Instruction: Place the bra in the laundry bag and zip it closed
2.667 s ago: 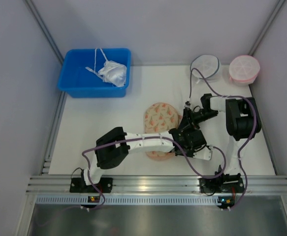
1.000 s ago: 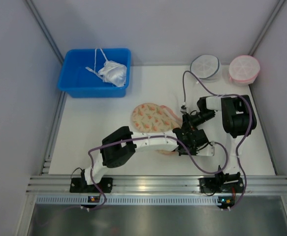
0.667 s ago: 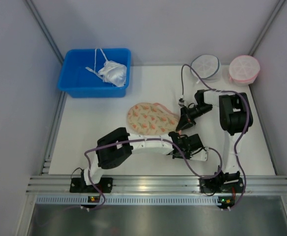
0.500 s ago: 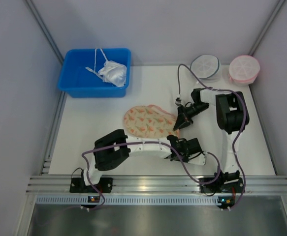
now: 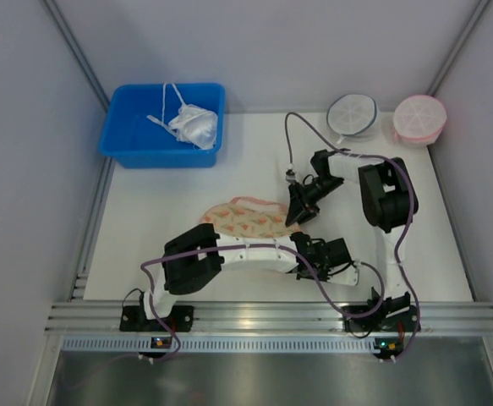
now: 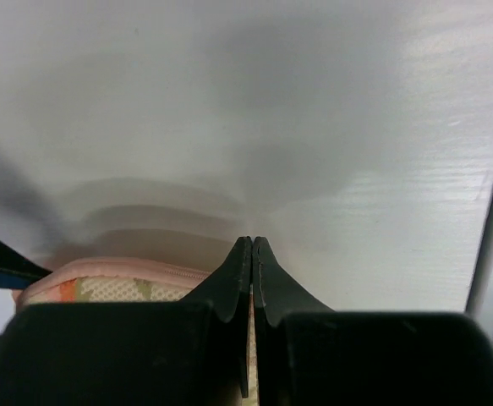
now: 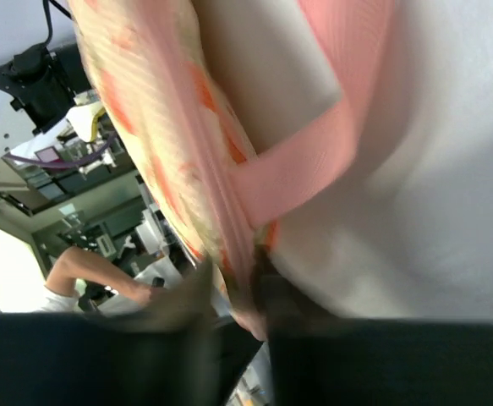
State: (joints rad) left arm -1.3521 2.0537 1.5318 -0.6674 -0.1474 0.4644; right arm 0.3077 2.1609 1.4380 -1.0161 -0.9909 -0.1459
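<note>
— Progress on bra?
— Still in the blue bin. Laundry bag (image 5: 242,218) mid-table, rim nipped by right gripper (image 5: 295,217); left gripper (image 6: 252,249) pinched shut beside it. Zipping apparently left

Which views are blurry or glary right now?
Right wrist: heavy smear, the bag and right hand both soft. Left wrist: the shut left hand is crisp, soft shadows on the table. Top: sharp, even light, glare on the front rail.
</note>
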